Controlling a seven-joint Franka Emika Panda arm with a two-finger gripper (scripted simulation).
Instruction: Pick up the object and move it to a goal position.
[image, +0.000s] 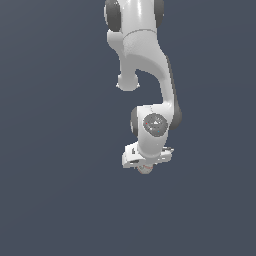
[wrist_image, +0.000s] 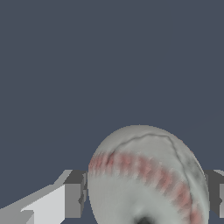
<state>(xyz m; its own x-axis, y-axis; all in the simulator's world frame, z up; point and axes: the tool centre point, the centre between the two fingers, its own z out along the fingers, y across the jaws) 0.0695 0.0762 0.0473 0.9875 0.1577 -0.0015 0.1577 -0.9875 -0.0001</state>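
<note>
- 1 finger (wrist_image: 72, 200) of my claw (wrist_image: 146, 201) shows as a grey pad hard against one flank of the baseball (wrist_image: 146, 175) in the wrist view; I read it as touching, with no gap visible.
- 1 baseball, off-white with a blurred red seam running across it, fills the space between my fingers, so my claw is closed down to the ball's width and has hold of it.
- 1 more grey pad (wrist_image: 215, 194) sits at the ball's other flank, only partly in frame.
- 1 small round shape peeks out under my hand (image: 146, 159) in the exterior view: that is the baseball (image: 145, 169), below the wrist and near the middle of the dark, featureless ground (image: 50, 200).
- 0 goal markers are visible to me, so I could carry it to the wrong spot.
- 2 narrow pads on a round ball is a thin hold; I judge a quick swing could make it roll or slip out.
</note>
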